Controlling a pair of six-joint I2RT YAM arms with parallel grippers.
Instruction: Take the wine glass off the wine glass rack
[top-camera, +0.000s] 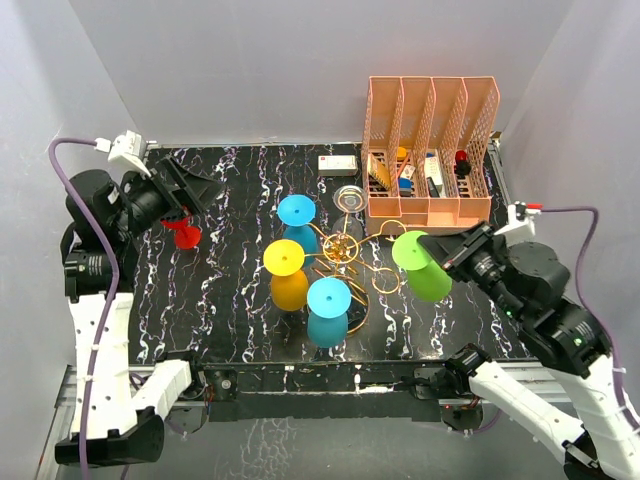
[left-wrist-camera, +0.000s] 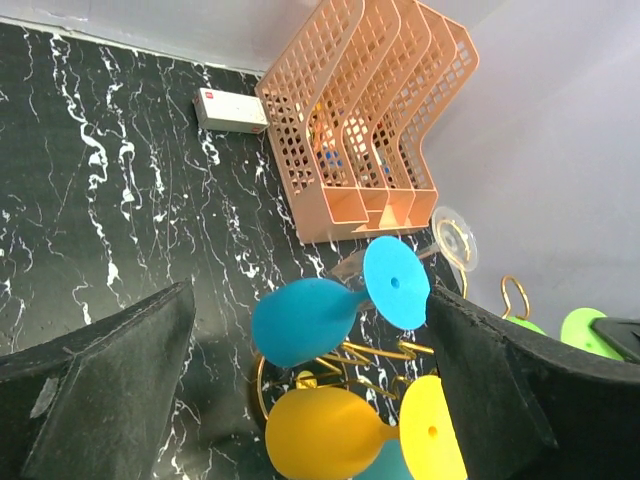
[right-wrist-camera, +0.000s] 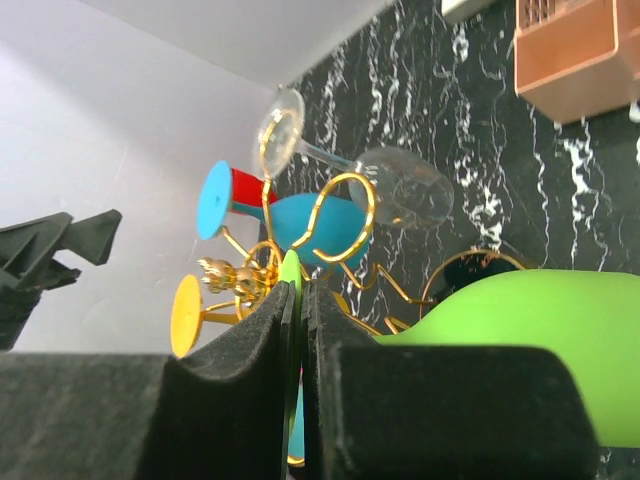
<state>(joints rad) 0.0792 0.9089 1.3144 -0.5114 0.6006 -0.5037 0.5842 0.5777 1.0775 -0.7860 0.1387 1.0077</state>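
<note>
The gold wire wine glass rack (top-camera: 341, 248) stands mid-table. A blue (top-camera: 297, 213), a yellow (top-camera: 286, 268), a teal (top-camera: 328, 305) and a clear (top-camera: 348, 197) glass hang on its arms. My right gripper (top-camera: 442, 248) is shut on the foot of a green wine glass (top-camera: 421, 263) and holds it upside down just right of the rack's loops. In the right wrist view the green foot (right-wrist-camera: 293, 285) sits pinched between the pads and the green bowl (right-wrist-camera: 520, 340) shows at the right. My left gripper (top-camera: 195, 187) is open and empty at the far left, facing the rack (left-wrist-camera: 400, 352).
A red glass (top-camera: 186, 236) sits on the black marbled table (top-camera: 230, 300) just below my left gripper. An orange slotted file organizer (top-camera: 430, 150) holding small items stands at the back right. A small white box (top-camera: 338, 164) lies beside it.
</note>
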